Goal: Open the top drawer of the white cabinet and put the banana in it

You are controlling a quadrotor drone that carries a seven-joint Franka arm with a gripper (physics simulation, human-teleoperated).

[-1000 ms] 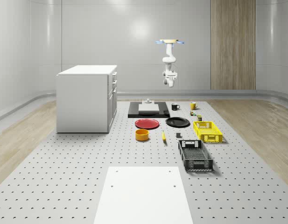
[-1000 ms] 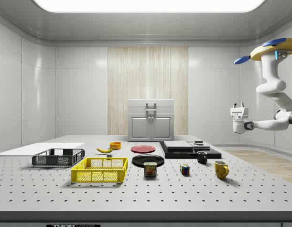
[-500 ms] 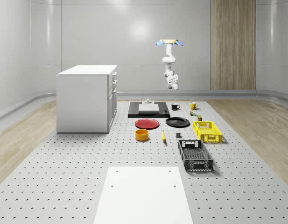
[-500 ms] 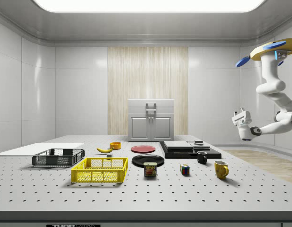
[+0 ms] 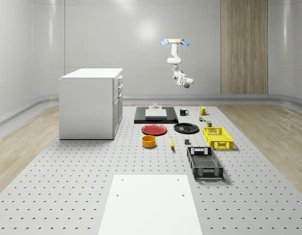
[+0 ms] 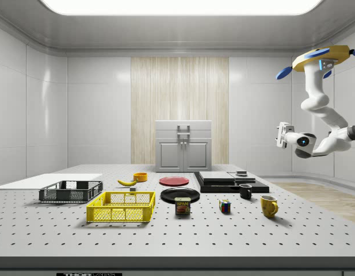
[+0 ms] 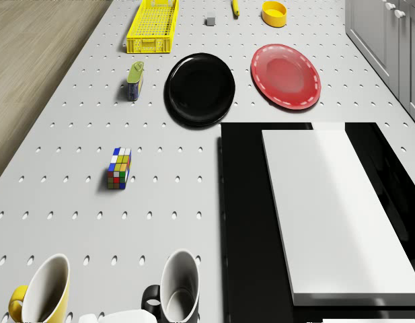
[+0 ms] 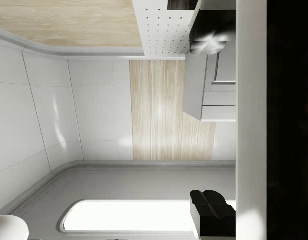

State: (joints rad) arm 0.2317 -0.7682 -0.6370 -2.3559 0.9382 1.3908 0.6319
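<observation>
Approach to the drawer, hovering high beyond the table's far end.
I must fly the gripper (image 6: 279,135), claw state unclear to me, level to the white cabinet (image 5: 90,103) top drawer (image 6: 183,133).

Drone (image 6: 318,57) hovering high at side view's right, banana (image 6: 127,182) on table (image 6: 177,230)

Red plate (image 7: 285,75) beside black plate (image 7: 200,89); Rubik's cube (image 7: 118,168) near two mugs (image 7: 177,289)

A yellow disc of a drone (image 6: 322,56) with blue rotor blades at its rim carries a glossy white, rounded-jointed arm (image 6: 319,109), dark at the wrist joint, ending in a white gripper (image 6: 279,135).
</observation>
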